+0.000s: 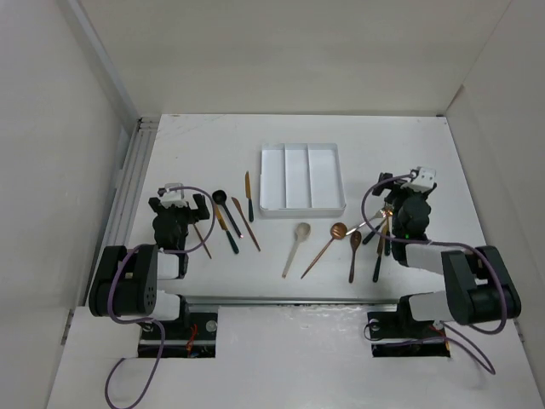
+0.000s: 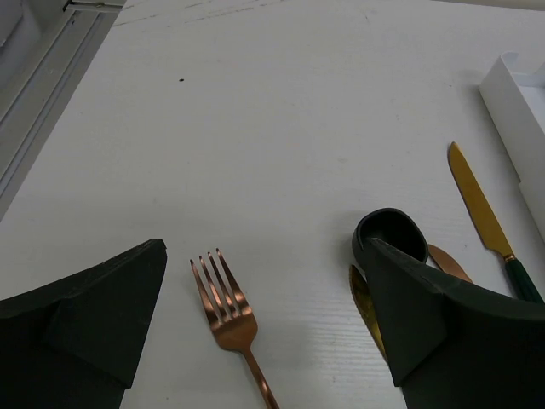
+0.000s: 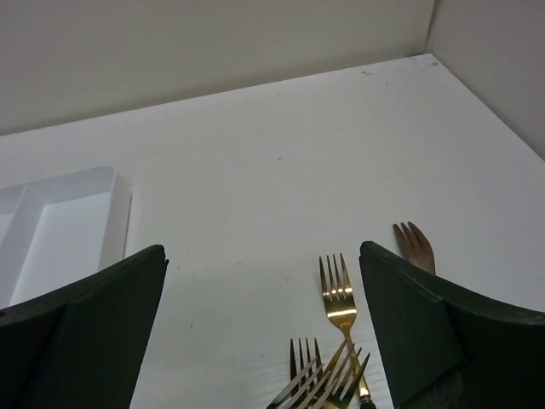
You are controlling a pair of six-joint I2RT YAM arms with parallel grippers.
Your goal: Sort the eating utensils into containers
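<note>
The white three-compartment tray (image 1: 302, 177) sits at the table's middle back, its compartments bare. My left gripper (image 1: 180, 206) is open and empty over a copper fork (image 2: 223, 307), which lies between its fingers (image 2: 94, 315). A black spoon (image 2: 390, 234), a gold knife (image 2: 477, 204) and more dark-handled utensils (image 1: 234, 223) lie just to its right. My right gripper (image 1: 400, 204) is open and empty above a pile of forks (image 1: 381, 234). A gold fork (image 3: 339, 294) and crossed forks (image 3: 328, 383) lie between its fingers (image 3: 426, 324). A copper fork (image 3: 415, 245) lies beside them.
A cream spoon (image 1: 298, 243) and two copper spoons (image 1: 328, 243) lie in front of the tray. The tray's corner shows in the left wrist view (image 2: 515, 102) and its right end in the right wrist view (image 3: 60, 230). White walls enclose the table, with a rail (image 1: 128, 183) along the left edge.
</note>
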